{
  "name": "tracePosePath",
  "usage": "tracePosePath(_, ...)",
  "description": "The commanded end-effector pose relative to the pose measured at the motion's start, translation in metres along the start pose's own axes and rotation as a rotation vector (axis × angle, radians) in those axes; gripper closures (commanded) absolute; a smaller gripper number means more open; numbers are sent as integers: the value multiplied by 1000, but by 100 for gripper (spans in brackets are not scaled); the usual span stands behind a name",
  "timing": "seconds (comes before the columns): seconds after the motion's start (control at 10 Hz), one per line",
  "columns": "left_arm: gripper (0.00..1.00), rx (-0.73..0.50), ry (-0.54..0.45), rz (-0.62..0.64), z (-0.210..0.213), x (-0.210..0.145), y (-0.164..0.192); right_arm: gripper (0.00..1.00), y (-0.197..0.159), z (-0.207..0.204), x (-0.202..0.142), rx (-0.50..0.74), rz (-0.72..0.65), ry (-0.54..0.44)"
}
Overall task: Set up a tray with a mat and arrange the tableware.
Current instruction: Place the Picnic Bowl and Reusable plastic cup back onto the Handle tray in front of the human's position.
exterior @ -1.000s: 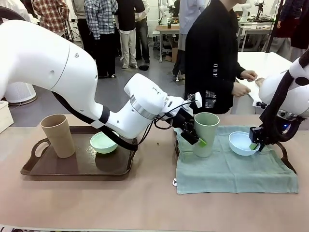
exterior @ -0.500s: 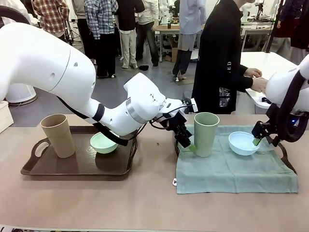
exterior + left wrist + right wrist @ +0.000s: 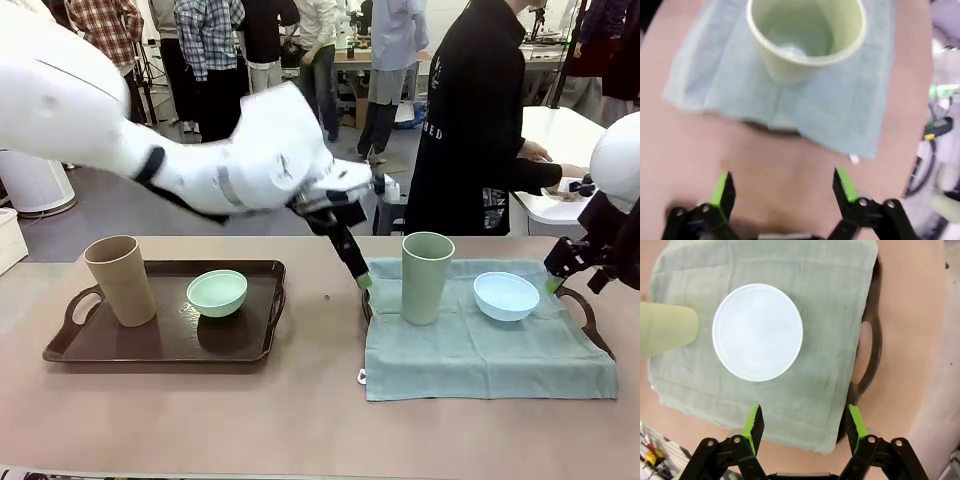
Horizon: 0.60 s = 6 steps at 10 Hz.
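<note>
Standing on the left tray, the tan tumbler has the mint bowl at its 3 o'clock. The left tool hangs released and empty at the green tumbler's 9 o'clock. That tumbler stands upright on the mat, with the blue bowl at its 3 o'clock. The right tool, released, hovers apart at the bowl's 3 o'clock.

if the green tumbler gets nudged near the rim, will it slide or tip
Probably tip: the green tumbler is tall, narrower at the base, and looks empty, so likely light. It stands on a cloth mat, which may bunch and catch the base rather than let it slide.
</note>
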<state>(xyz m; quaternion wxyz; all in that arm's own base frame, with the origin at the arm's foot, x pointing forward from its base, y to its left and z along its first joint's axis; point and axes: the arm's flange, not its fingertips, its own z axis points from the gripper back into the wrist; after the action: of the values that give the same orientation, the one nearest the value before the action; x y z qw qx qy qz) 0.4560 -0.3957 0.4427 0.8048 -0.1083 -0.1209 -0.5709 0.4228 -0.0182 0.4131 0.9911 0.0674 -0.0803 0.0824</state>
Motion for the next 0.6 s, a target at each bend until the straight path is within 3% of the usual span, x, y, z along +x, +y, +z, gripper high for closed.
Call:
tracePosePath(0.0,0,38,178,169,55,-3,-23,16,3,12,-15,-26,59,6)
tracePosePath(0.2,0,192,250,438,103,-25,-28,16,12,33,-25,-62,104,-17)
tracePosePath(0.3,0,228,211,462,118,-34,-29,16,11,38,-27,-80,142,-55)
tracePosePath(0.4,0,160,202,319,101,-26,-30,16,8,28,-13,-39,66,-10)
tracePosePath(0.5,0,160,202,319,101,-26,-30,16,8,28,-13,-39,66,-10)
